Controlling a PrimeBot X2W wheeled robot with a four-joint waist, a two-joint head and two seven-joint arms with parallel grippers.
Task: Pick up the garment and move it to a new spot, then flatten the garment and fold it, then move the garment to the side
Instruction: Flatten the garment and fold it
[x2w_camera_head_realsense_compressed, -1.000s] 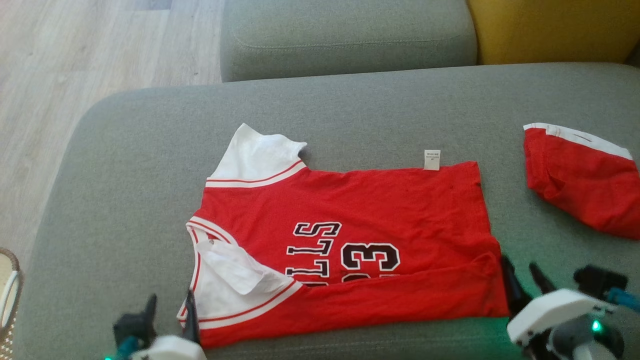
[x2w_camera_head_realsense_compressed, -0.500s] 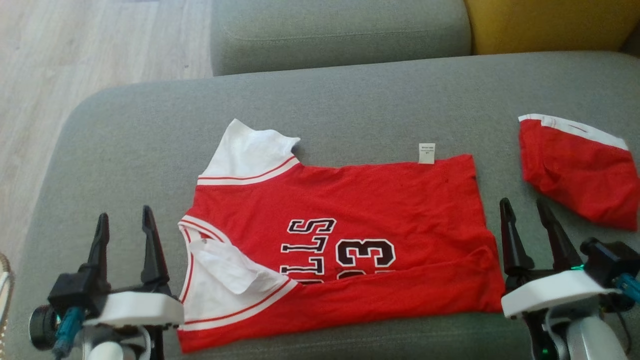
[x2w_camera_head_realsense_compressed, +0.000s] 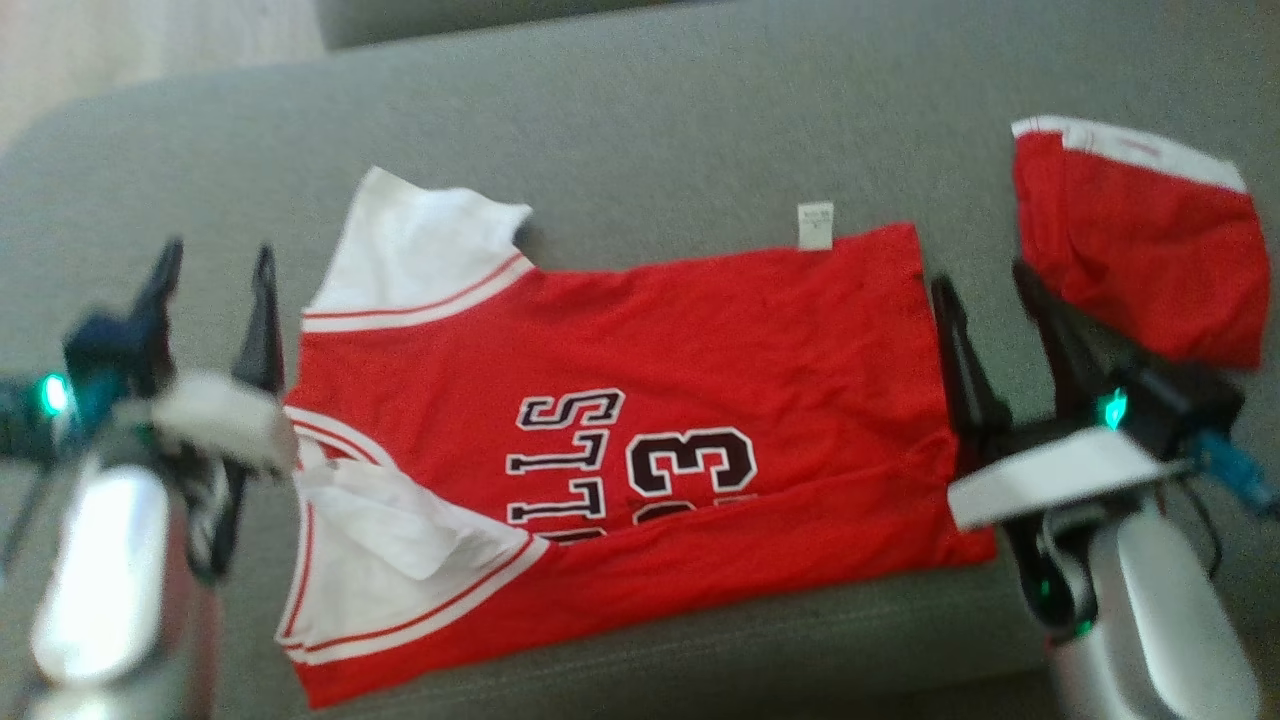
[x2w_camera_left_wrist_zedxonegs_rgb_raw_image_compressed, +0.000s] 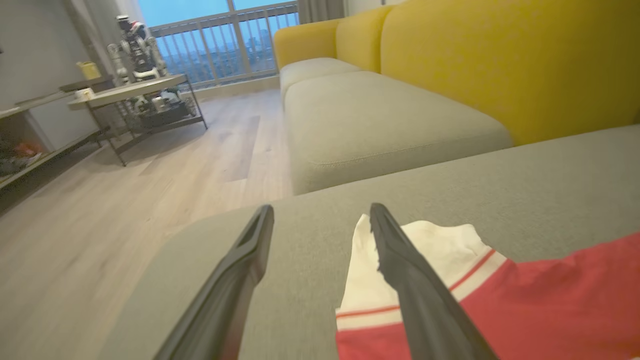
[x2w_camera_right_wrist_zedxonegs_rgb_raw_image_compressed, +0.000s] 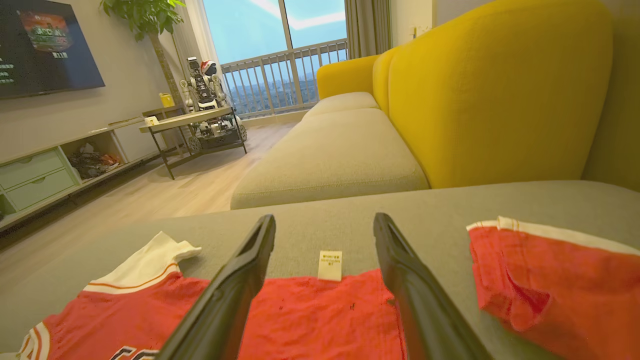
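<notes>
The red basketball jersey (x2w_camera_head_realsense_compressed: 650, 400) lies flat on the grey woven sofa cushion (x2w_camera_head_realsense_compressed: 650, 130), spread between the two grippers. Its knit is matte and lightly creased, with white cap sleeves edged in red-and-white stripes and black block lettering outlined in white across the chest. The edge nearest the robot is folded up over the body as a long straight band that covers the lower part of the print. The left gripper (x2w_camera_head_realsense_compressed: 218, 255) stands open, its two slim, tapering dark fingers spread just outside the sleeve end of the jersey; in the left wrist view its right finger crosses the white sleeve (whether it touches the cloth I cannot tell). The right gripper (x2w_camera_head_realsense_compressed: 985, 280) is open too and empty, just beyond the hem end, with a small white rectangular care label (x2w_camera_head_realsense_compressed: 815, 225) ahead of its fingers. To the right of that gripper lie folded red shorts (x2w_camera_head_realsense_compressed: 1140, 260) with a white waistband, apart from the jersey.
</notes>
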